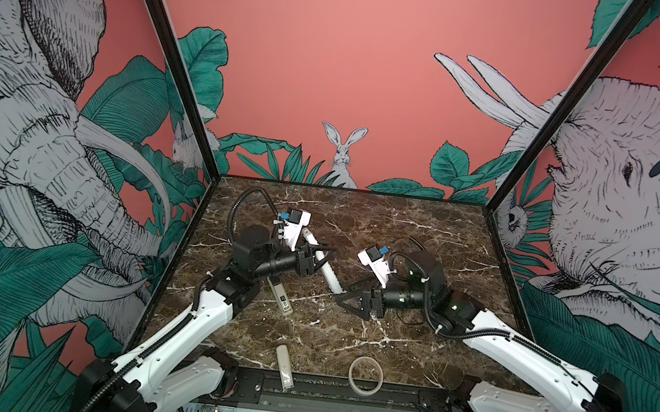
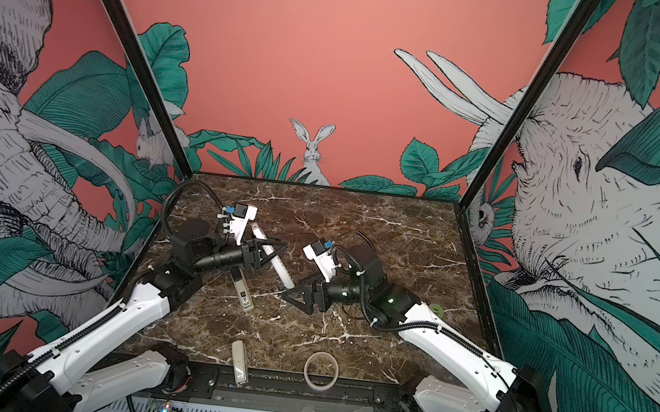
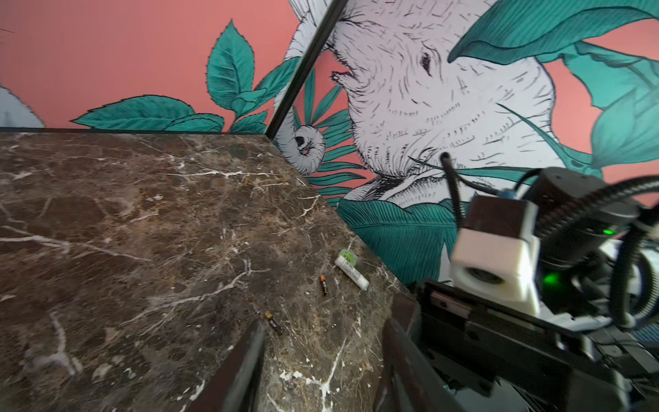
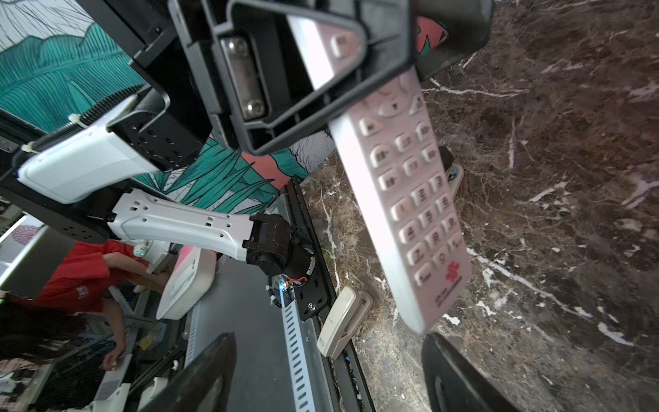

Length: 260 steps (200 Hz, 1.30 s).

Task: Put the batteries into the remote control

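Observation:
The slim white remote control [image 4: 410, 199] shows its button side in the right wrist view, red logo at the near end. My left gripper [image 1: 316, 258] is shut on it near the other end. In both top views the remote control [image 2: 281, 271] slants across the table's middle. My right gripper [image 4: 328, 342] is open with nothing between its fingers, and the logo end hangs just beyond one fingertip [image 4: 438, 356]. In a top view the right gripper [image 1: 346, 296] points at that end. Two small batteries [image 3: 323, 285] [image 3: 274, 321] lie on the marble, apart from both grippers.
A grey-white stick with a black-and-white label [image 1: 281, 296] lies under the left arm. A plain cream stapler [image 1: 285, 365] and a tape ring [image 1: 365, 374] sit at the front edge. A white tube [image 3: 351, 273] lies by the right wall. Patterned walls enclose three sides.

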### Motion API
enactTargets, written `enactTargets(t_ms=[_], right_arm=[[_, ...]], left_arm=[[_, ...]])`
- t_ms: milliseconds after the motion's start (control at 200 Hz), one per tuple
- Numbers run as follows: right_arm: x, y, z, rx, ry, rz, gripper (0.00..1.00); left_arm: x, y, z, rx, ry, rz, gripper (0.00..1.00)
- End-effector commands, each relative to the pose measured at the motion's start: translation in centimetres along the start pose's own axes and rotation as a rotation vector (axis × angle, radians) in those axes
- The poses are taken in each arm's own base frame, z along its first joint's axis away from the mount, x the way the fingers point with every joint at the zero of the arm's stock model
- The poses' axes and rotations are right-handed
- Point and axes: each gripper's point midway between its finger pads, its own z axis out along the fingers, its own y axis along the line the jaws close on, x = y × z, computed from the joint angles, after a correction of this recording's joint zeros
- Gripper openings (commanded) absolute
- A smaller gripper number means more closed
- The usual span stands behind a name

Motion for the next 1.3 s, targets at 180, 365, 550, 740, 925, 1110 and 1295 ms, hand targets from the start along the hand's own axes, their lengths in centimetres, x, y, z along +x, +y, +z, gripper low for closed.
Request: enactTargets(t_ms=[180, 365, 550, 740, 925, 1110, 1295], right_arm=[[-0.9, -3.5, 3.1, 0.283, 0.04, -0.196, 0.81], [-1.3, -4.5, 6.5, 0.277, 0.041, -0.235, 0.81], [-1.9, -4.9, 9.1, 0.24, 0.002, -0.217, 0.75], [-2.1, -5.1, 10.4, 0.205, -0.03, -0.184, 0.59], [-2.0, -5.0, 10.4, 0.194, -0.048, -0.153, 0.4], [-2.2, -4.4, 9.7, 0.18, -0.065, -0.128, 0.25], [-2.2, -3.4, 9.0, 0.118, -0.061, -0.081, 0.15]], left_arm=[[0.5, 2.9, -1.1, -0.237, 0.094, -0.08, 0.23], [1.1, 3.9, -2.5, -0.343, 0.122, -0.132, 0.25], [1.8, 4.0, -2.7, -0.347, 0.127, -0.17, 0.25], [2.5, 4.2, -2.5, -0.334, 0.13, -0.183, 0.25], [2.5, 4.2, -2.4, -0.327, 0.129, -0.183, 0.25], [2.3, 3.8, -2.1, -0.294, 0.121, -0.181, 0.26], [1.6, 2.5, -1.9, -0.234, 0.119, -0.135, 0.36]])
